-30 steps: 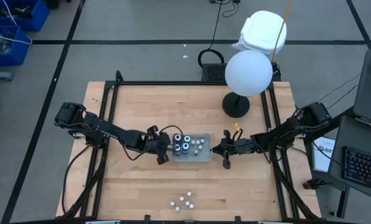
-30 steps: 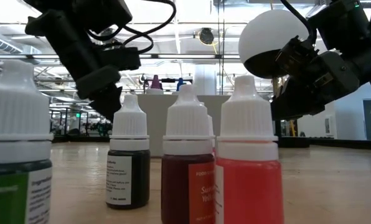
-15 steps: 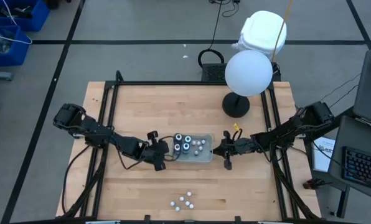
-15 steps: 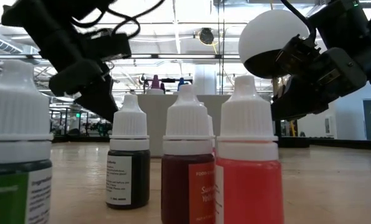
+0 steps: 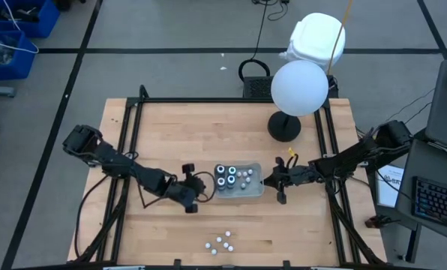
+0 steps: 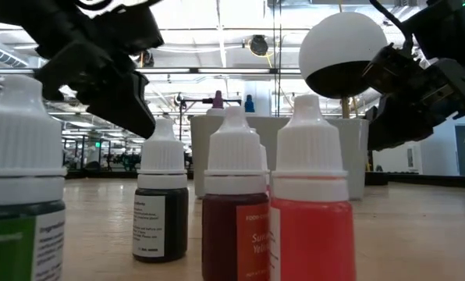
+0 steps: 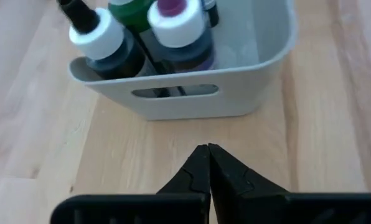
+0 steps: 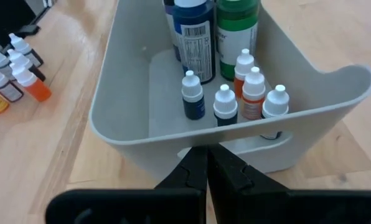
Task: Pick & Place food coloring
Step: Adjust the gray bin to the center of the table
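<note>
**Kid:** If both claws are clenched on nothing, what could go wrong?

**Helper:** The left claw (image 5: 190, 201) sits just beside the tray (image 5: 257, 189), the right claw (image 5: 277, 182) touching its other end. A bump could tip the big bottles (image 5: 225, 175) inside. Small food coloring bottles (image 5: 221, 242) wait on the bench (image 5: 208, 127), near the front edge, maybe six.

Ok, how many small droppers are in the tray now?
5, all bunched at one end of the tray: a blue one, a dark one, two orange, and one against the wall. Larger bottles might hide more.
</note>
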Action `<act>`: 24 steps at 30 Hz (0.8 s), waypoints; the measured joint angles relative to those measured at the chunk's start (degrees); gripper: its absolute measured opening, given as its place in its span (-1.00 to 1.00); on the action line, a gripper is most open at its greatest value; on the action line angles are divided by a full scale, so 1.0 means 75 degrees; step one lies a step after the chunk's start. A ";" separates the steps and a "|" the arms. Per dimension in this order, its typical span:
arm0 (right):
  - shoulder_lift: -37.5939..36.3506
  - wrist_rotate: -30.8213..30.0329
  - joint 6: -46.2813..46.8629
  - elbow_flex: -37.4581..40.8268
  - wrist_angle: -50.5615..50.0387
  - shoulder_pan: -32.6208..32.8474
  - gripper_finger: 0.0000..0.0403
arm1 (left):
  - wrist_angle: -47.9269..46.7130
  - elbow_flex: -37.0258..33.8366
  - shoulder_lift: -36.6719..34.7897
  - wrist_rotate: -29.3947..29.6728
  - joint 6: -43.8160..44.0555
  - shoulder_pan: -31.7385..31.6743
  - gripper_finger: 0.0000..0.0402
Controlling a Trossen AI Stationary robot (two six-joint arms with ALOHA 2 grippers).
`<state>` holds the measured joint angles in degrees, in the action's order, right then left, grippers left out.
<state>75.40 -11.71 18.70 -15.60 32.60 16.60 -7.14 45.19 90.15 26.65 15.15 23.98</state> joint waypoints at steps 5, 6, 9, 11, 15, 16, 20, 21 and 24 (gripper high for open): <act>0.0158 -0.0171 0.0344 0.0045 -0.0245 -0.0117 -1.00 | 0.0126 0.0000 0.0000 -0.0166 0.0004 -0.0288 -0.96; 0.0210 -0.0174 0.0370 0.0045 -0.0258 -0.0162 -1.00 | 0.0182 0.0000 0.0000 -0.0212 -0.0020 -0.0329 -0.97; 0.0311 -0.0776 0.0419 0.0045 -0.0309 -0.0273 -1.00 | 0.0318 0.0000 0.0000 -0.0351 -0.0111 -0.0440 -0.97; 0.0309 -0.1249 0.0320 0.0045 -0.0312 -0.0307 -1.00 | 0.0454 -0.0003 0.0003 -0.0364 -0.0137 -0.0496 -0.95; 0.0306 -0.1272 0.0060 0.0048 -0.0251 -0.0312 -1.00 | 0.0586 -0.0003 0.0003 -0.0451 -0.0217 -0.0584 -0.98; 0.0306 -0.1283 0.0063 0.0048 -0.0248 -0.0307 -1.00 | 0.0584 -0.0003 0.0003 -0.0493 -0.0242 -0.0611 -0.98; 0.0443 -0.1321 0.0532 0.0051 -0.0170 -0.0306 -1.00 | 0.0629 -0.0003 0.0084 -0.0495 -0.0264 -0.0710 -0.97; 0.0534 -0.1398 0.0653 0.0054 -0.0116 -0.0306 -1.00 | 0.0622 -0.0012 0.0090 -0.0500 -0.0265 -0.0729 -0.98; 0.1032 -0.1677 0.0836 0.0054 0.0223 -0.0341 -1.00 | 0.0750 -0.0011 0.0178 -0.0511 -0.0262 -0.0782 -0.98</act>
<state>83.14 -24.29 24.97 -15.20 34.27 14.04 -1.51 45.11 91.49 22.82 13.18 18.11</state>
